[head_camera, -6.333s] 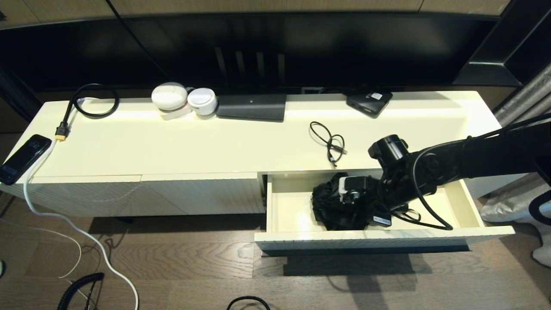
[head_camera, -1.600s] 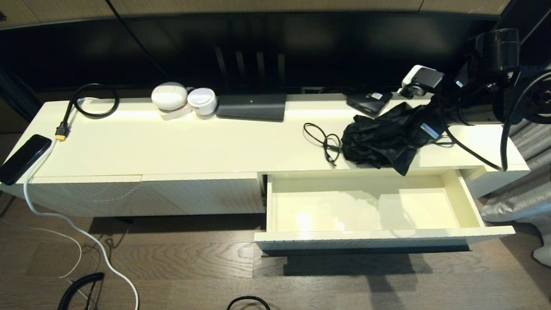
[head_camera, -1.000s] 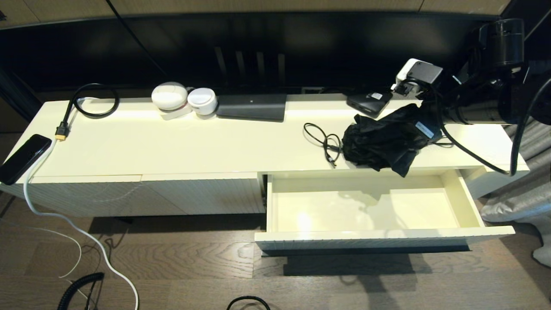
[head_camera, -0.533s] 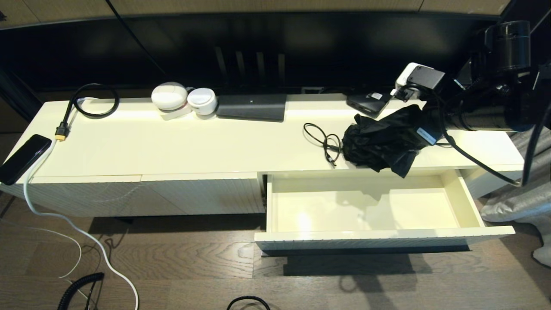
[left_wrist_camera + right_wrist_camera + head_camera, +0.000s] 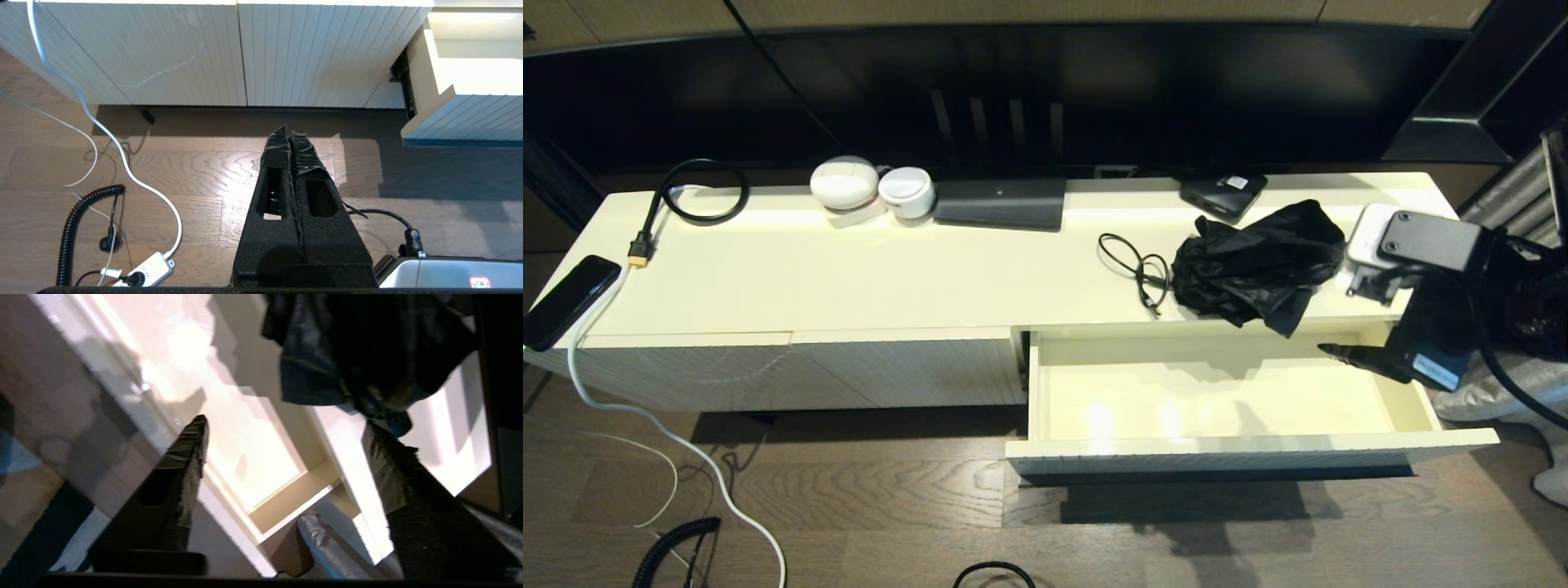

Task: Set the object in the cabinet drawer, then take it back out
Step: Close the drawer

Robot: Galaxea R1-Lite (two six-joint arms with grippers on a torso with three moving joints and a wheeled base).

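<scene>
The object, a crumpled black cloth bundle (image 5: pixel 1254 261), lies on the cabinet top just behind the open drawer, with a corner hanging over the edge; it also shows in the right wrist view (image 5: pixel 367 347). The cabinet drawer (image 5: pixel 1241 445) is pulled out, and its smooth cream inside (image 5: pixel 294 498) is bare. My right gripper (image 5: pixel 1347 355) hangs open over the drawer's right end, apart from the bundle, with nothing between its fingers (image 5: pixel 284 424). My left gripper (image 5: pixel 290 131) is shut and empty above the wooden floor, left of the drawer front (image 5: pixel 466 122).
On the cabinet top are a thin black cable (image 5: pixel 1147 273), a small black box (image 5: pixel 1223 194), a flat black device (image 5: pixel 1001 202), two white round things (image 5: pixel 844 184) and a phone (image 5: pixel 568 300). Cables lie on the floor (image 5: pixel 122 163). A grey curtain hangs right of the cabinet.
The right gripper lifted the black bundle out of the drawer onto the cabinet top, let it go, and has now swung up over the drawer's right end.
</scene>
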